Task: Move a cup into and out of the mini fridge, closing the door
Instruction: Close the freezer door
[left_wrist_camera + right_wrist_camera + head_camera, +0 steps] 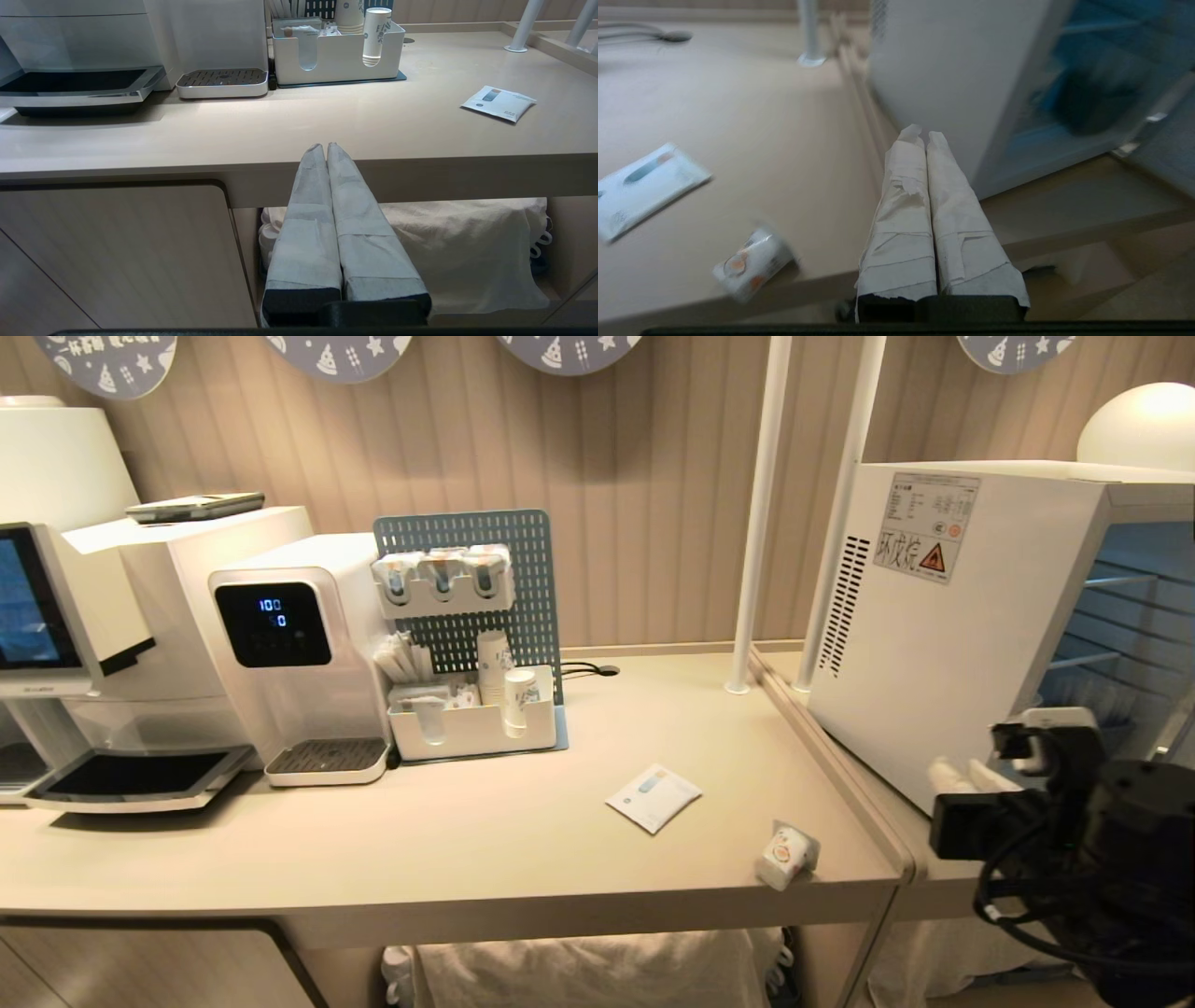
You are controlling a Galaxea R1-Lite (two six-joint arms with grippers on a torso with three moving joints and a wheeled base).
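While the right hand [923, 133] hangs pressed together and empty, the small orange-printed cup [787, 855] lies tipped.

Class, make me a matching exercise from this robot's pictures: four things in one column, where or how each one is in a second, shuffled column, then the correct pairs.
Things:
1. cup
2. right gripper
3. flat packet
4. mini fridge

Places or states:
A. shut and empty, near the fridge's front corner
B. lying flat toward the middle of the counter
C. tipped on its side near the counter's front edge
D. standing on the surface right of the counter, inside visible

Pairs: 1-C, 2-A, 3-B, 4-D
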